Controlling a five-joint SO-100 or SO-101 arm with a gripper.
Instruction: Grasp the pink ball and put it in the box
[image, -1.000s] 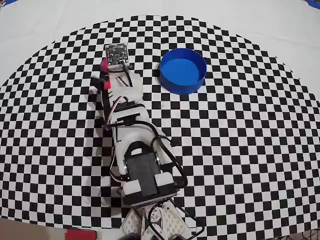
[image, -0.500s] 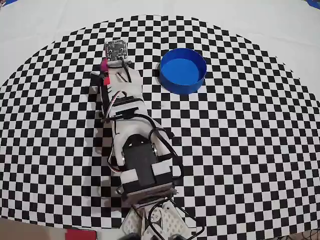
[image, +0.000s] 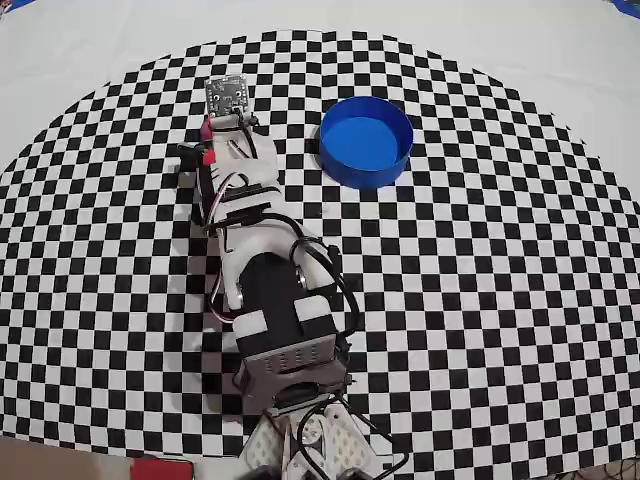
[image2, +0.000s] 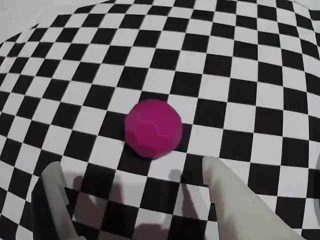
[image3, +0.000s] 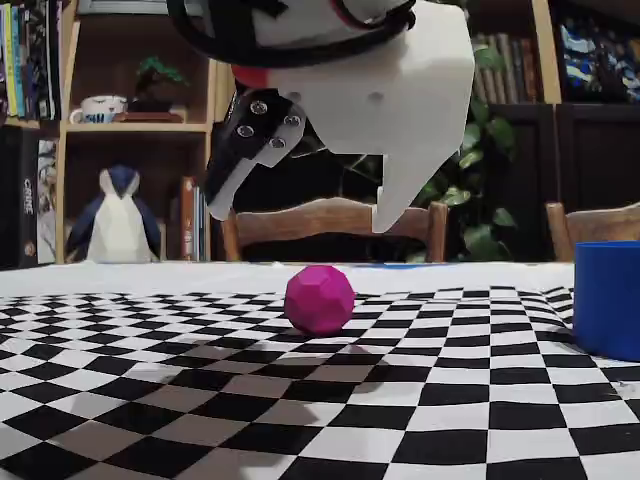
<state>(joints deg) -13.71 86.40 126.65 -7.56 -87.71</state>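
Nothing's grabbed yet: the claw (image3: 300, 205) hangs spread above the pink ball (image3: 319, 298) on the surface; the box (image3: 607, 298) sits empty.

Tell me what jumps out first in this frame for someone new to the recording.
The pink ball stands out, alone on the black-and-white checkered cloth, with the open fingers hanging above it in the fixed view, not touching. In the wrist view the ball sits just ahead of the gap between both fingers. The bright blue box stands empty to the arm's right in the overhead view.
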